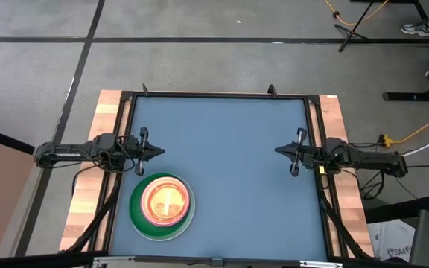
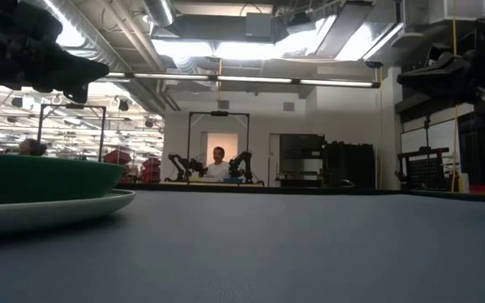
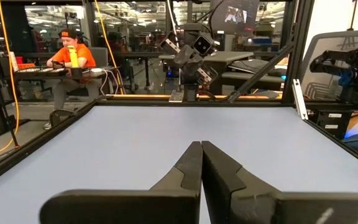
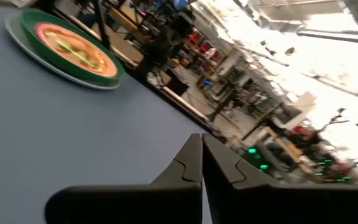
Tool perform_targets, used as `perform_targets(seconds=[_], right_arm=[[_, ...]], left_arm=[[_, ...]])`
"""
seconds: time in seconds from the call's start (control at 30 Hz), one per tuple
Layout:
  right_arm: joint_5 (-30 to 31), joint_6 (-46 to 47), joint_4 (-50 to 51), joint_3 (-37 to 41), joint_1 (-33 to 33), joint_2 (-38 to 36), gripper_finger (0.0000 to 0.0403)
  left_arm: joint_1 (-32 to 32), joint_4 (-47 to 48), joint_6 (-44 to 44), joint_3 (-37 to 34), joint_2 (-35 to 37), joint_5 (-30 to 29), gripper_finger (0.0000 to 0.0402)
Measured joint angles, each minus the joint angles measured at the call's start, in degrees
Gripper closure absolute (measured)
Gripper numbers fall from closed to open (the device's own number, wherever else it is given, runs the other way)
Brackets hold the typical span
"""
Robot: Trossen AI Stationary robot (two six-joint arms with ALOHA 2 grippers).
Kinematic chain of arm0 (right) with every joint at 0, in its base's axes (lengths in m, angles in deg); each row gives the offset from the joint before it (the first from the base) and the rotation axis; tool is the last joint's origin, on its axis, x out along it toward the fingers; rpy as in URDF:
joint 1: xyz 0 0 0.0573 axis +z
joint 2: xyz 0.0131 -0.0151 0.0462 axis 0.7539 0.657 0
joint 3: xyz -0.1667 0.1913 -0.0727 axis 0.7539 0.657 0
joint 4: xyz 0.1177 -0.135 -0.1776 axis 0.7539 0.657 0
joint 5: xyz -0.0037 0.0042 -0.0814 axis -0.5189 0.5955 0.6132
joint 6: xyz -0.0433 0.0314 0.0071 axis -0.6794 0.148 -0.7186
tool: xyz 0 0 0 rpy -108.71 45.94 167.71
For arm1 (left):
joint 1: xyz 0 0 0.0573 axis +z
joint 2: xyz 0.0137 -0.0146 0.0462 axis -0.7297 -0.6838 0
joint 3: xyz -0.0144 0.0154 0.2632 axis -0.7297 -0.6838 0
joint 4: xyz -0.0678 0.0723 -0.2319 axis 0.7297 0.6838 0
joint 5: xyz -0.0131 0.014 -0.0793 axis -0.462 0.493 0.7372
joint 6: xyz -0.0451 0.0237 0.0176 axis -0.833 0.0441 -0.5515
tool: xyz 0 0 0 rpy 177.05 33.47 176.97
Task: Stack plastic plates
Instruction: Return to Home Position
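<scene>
judged as the return to rest, stacking apparently done. left gripper (image 1: 157, 152) empty, fingers pressed together; right gripper (image 1: 280, 150) opposite, likewise closed on nothing. stack of plates (image 1: 162, 205) near the left fingertips, untouched, well apart from the right ones. next, probably only settling, no grasp.

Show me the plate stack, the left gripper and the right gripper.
plate stack (image 1: 162, 203): high view, top plate's centre.
left gripper (image 1: 161, 152): high view, shut fingertips.
right gripper (image 1: 278, 150): high view, shut fingertips.
</scene>
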Motion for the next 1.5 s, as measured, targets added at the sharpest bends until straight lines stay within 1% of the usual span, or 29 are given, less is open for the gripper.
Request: perform_targets(seconds=[0.07, 0.17, 0.3, 1.5], right_arm=[[-4.0, 1.4, 0.3, 0.0, -2.5, 0.0, 0.0403], [-7.0, 1.5, -0.2, 0.0, -4.5, 0.0, 0.0403], [-6.5, 1.3, -0.2, 0.0, -5.6, 0.0, 0.0403], [-6.1, 1.4, -0.3, 0.0, -5.5, 0.0, 0.0403]], left_arm=[[0.0, 0.0, 0.0, 0.0, 0.0, 0.0, 0.0401], [0.0, 0.0, 0.0, 0.0, 0.0, 0.0, 0.0401], [0.0, 0.0, 0.0, 0.0, 0.0, 0.0, 0.0401], [0.0, 0.0, 0.0, 0.0, 0.0, 0.0, 0.0401]])
